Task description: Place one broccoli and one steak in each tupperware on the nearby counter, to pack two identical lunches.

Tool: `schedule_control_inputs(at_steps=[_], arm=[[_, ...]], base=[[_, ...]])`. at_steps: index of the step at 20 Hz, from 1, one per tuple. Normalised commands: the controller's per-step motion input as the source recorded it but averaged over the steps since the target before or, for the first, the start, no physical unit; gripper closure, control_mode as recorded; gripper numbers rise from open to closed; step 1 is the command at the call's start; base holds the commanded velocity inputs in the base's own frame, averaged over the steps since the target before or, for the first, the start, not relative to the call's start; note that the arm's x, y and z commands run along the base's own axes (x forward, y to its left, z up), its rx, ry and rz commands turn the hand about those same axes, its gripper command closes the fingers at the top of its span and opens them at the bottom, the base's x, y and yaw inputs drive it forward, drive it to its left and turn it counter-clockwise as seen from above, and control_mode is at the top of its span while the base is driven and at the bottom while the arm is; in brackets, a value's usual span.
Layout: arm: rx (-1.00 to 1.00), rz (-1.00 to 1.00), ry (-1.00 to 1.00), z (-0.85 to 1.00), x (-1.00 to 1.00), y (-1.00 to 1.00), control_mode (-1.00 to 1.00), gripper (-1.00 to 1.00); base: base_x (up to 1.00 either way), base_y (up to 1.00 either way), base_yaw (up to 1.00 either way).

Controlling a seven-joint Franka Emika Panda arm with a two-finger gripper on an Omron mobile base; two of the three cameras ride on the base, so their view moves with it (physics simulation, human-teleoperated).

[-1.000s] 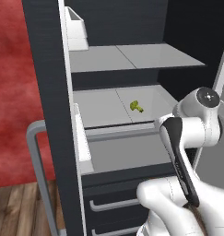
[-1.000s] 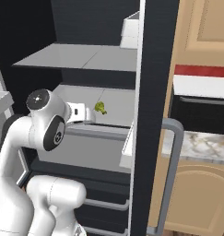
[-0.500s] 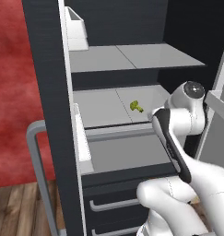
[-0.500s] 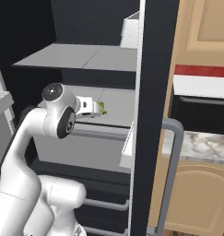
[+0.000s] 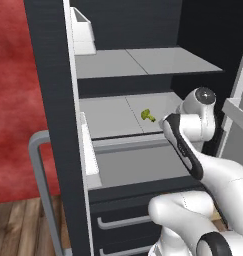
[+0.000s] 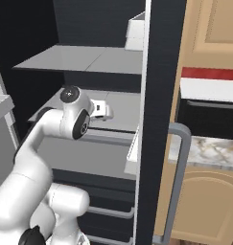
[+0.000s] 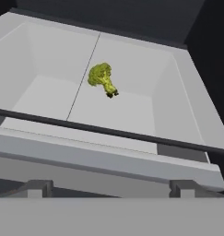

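Observation:
A small green broccoli [image 5: 148,115] lies alone on the middle fridge shelf [image 5: 113,117], with its stalk pointing toward the front. In the hand view the broccoli [image 7: 102,78] sits up and slightly left of centre, behind the shelf's front lip. My gripper [image 7: 111,186] hangs just outside that lip, open, its fingertips [image 7: 37,186] wide apart with nothing between them. From the right base view the gripper [image 6: 106,110] reaches over the shelf's front edge and covers the broccoli. A strip of marble counter [image 6: 209,150] shows past the fridge door. The steak and the tupperware are out of view.
An upper shelf [image 5: 143,62] overhangs the middle one, leaving a low gap. A white door bin [image 5: 83,32] and a grey door handle [image 5: 40,175] stand to the left. Dark drawers [image 5: 123,220] sit below. The right door edge [image 6: 161,119] is close beside the arm.
The arm has swung forward and the hand has moved toward the middle shelf. In the right base view it now covers the broccoli. The jaws stay wide open.

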Motion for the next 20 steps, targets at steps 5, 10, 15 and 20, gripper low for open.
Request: schedule_control_inputs(at_steps=[5,10,15,20], arm=[[0.0,0.0,0.0,-0.11,0.56,0.0,-1.0,-1.0],[0.0,0.0,0.01,-0.09,0.54,0.0,-1.0,-1.0],[0.0,0.0,0.05,-0.15,0.44,0.0,-1.0,-1.0],[0.0,0.02,0.03,-0.23,0.37,0.0,-1.0,-1.0]], base=[[0.0,0.0,0.0],[0.0,0.0,0.0],[0.0,0.0,0.0],[0.0,0.0,0.0]])
